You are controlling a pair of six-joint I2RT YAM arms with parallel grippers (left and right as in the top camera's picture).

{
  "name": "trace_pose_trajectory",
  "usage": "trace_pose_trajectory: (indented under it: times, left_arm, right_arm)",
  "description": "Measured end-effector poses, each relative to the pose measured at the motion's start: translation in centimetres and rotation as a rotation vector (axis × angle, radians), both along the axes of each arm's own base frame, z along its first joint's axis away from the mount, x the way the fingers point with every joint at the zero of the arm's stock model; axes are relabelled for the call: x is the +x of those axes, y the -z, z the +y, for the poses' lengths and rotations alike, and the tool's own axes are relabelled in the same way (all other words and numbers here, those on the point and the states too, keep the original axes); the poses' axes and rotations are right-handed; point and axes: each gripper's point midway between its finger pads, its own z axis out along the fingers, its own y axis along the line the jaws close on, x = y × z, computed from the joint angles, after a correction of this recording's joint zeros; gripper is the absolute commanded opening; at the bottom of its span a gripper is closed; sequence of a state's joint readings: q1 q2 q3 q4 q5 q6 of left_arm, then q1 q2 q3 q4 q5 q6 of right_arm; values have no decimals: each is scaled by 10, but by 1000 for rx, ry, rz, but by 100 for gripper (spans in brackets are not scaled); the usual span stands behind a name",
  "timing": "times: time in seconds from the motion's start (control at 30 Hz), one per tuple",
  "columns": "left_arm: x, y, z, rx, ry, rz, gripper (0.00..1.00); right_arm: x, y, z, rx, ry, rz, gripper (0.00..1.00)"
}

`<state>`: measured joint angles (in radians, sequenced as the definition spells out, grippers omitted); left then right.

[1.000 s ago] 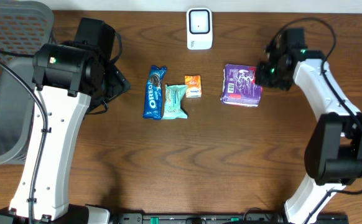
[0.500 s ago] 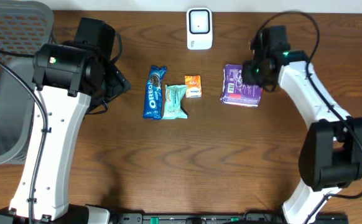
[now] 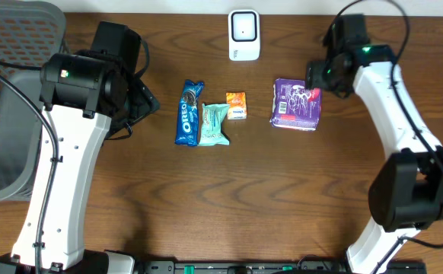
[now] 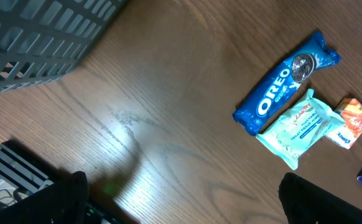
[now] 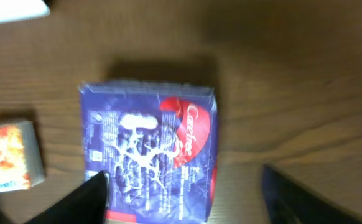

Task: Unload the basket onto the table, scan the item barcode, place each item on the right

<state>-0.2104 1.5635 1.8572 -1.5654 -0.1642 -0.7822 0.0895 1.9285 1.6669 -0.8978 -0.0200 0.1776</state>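
The purple Carefree packet (image 3: 296, 104) lies flat on the table, right of centre, and fills the middle of the right wrist view (image 5: 150, 152). My right gripper (image 3: 322, 78) hovers just above its far right corner, open; in its wrist view (image 5: 190, 202) the fingers stand wide apart, and nothing is held. The white barcode scanner (image 3: 243, 34) stands at the table's back edge, and its corner shows in the right wrist view (image 5: 13, 7). My left gripper (image 3: 141, 103) is open and empty over bare wood at the left (image 4: 187, 199).
A blue Oreo pack (image 3: 189, 113) (image 4: 287, 84), a teal wipes pack (image 3: 213, 124) (image 4: 299, 127) and a small orange packet (image 3: 237, 105) (image 5: 7, 155) lie in a row at centre. A grey mesh basket (image 3: 8, 99) stands at the far left.
The right gripper's jaws have gone from nearly shut at the purple packet's edge to wide open and drawn back from it. The packet stays on the table. The left arm is still.
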Motion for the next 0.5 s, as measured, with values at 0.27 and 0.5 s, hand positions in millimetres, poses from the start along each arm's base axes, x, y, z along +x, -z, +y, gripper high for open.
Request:
trace_pose_trajectory:
  times: [0.27, 0.5]
  left_arm:
    - [0, 0, 0, 0, 0, 0, 98]
    - [0, 0, 0, 0, 0, 0, 98]
  right_arm:
    - [2, -11, -29, -4, 44, -34, 99]
    - [-1, 47, -55, 210, 104, 39, 99]
